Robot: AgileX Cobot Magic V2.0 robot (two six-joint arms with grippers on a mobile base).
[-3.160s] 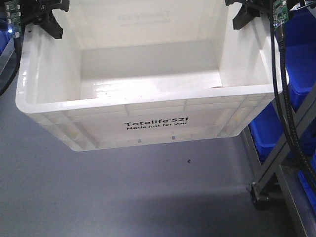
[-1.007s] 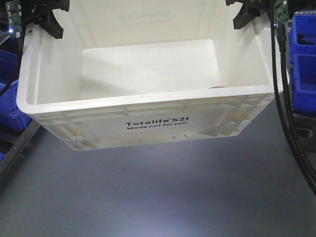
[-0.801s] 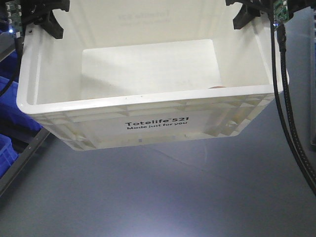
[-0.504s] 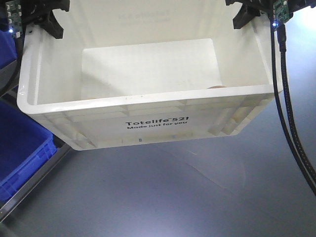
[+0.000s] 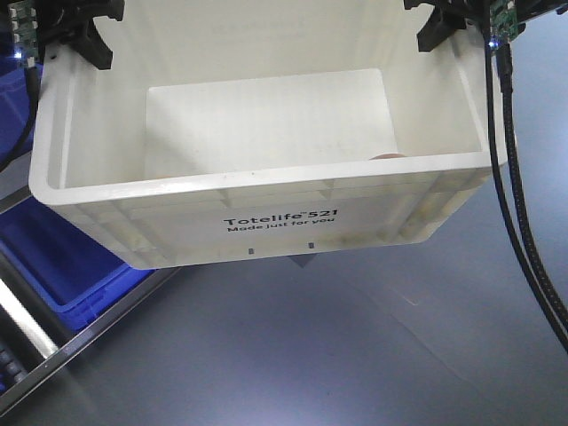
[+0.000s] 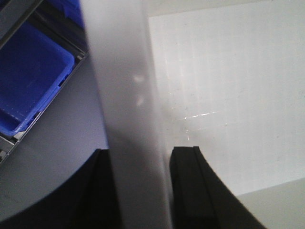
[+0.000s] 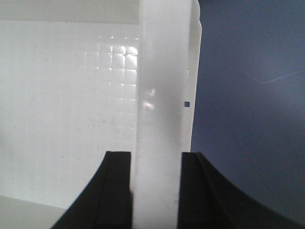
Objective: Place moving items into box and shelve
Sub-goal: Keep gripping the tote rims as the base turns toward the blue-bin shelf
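The box [image 5: 266, 188], a large white crate printed "Totelife 521", hangs above the grey floor, held by both arms. My left gripper [image 5: 85, 39] is shut on its left wall [image 6: 125, 95], one black finger on each side [image 6: 139, 160]. My right gripper [image 5: 438, 27] is shut on the right wall [image 7: 163, 71] the same way [image 7: 156, 160]. Of the moving items, only a pinkish sliver [image 5: 388, 156] peeks above the box's front rim at the inside right; the rest is hidden.
A blue plastic bin [image 5: 60, 257] sits on a metal shelf rail [image 5: 89, 342] at the lower left, also in the left wrist view as a blue bin [image 6: 32, 81]. Black cables [image 5: 513, 204] hang down the right side. Grey floor lies below.
The box stays steady in both grippers while the background sweeps. The shelf with blue bins, at the right 3.2 s ago, now shows at the lower left and closer.
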